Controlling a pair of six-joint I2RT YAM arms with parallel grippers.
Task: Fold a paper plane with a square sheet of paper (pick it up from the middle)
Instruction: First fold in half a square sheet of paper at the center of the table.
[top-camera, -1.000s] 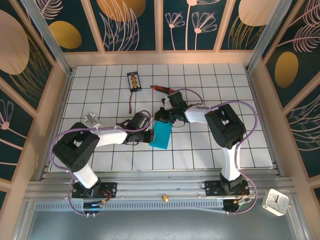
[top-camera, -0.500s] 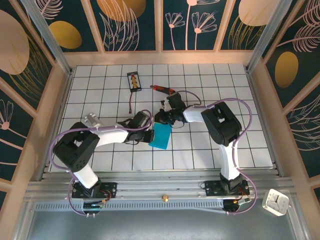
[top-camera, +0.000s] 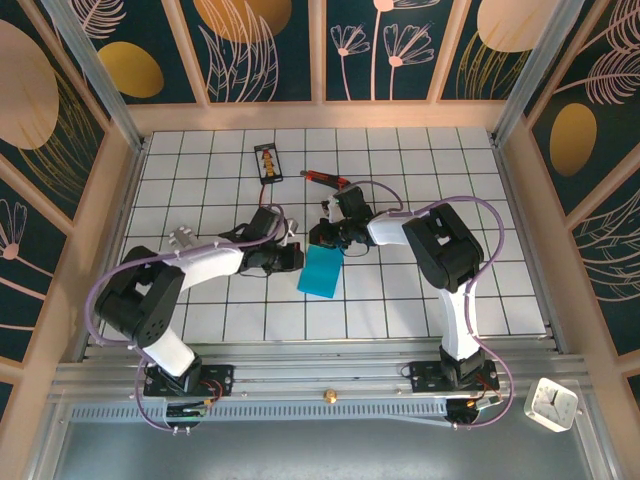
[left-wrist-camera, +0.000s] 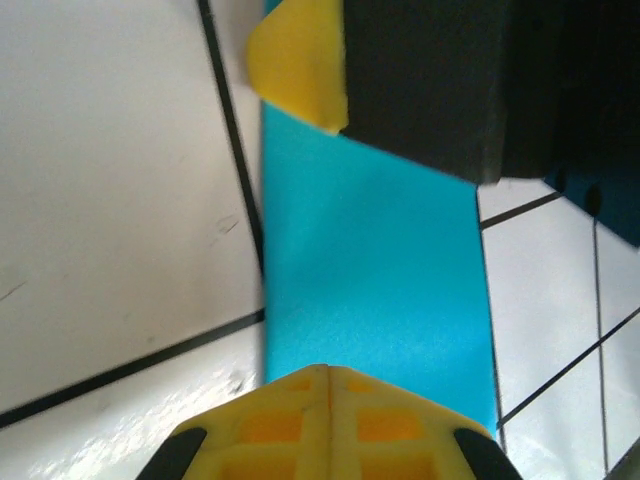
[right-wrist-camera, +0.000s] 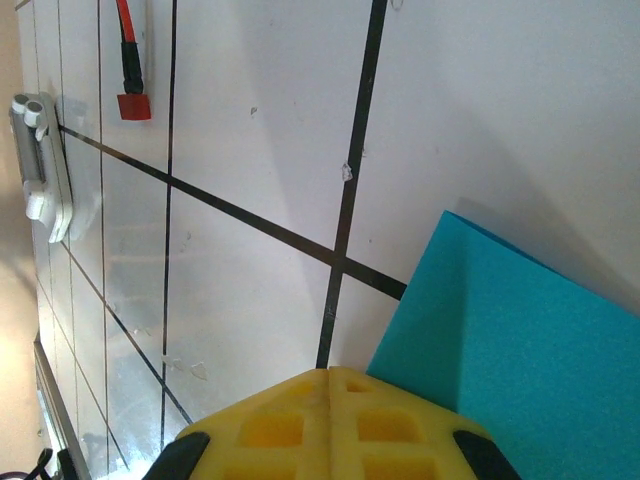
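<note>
Lying flat as a narrow blue rectangle, the paper (top-camera: 322, 271) sits near the middle of the surface (top-camera: 450, 200), a little toward the near edge. The surface is white, ruled into square tiles by thin black lines, and scuffed in places when seen from the wrist cameras.

The left hand (top-camera: 292, 258) reaches in from the left, its yellow fingertips pressed together at the paper's left edge. From its own camera the closed left hand (left-wrist-camera: 328, 400) sits over one end of the paper (left-wrist-camera: 370, 280) (whether it actually touches, I cannot tell). The right hand (top-camera: 325, 238) is also pressed together, at the paper's far end, and nothing shows between its fingers. Seen from its wrist, the closed right hand (right-wrist-camera: 330, 400) lies just beside a corner of the paper (right-wrist-camera: 520, 330).

Toward the far edge lie a red-and-black knife (top-camera: 325, 179) and a small black card (top-camera: 267, 163) with an orange figure on it.

Wooden posts frame the surface on three sides, holding dark teal wall panels (top-camera: 270, 50) with gold discs and pale leaf drawings. A small white clock (top-camera: 551, 404) rests by the near right corner, beyond the metal rail.
</note>
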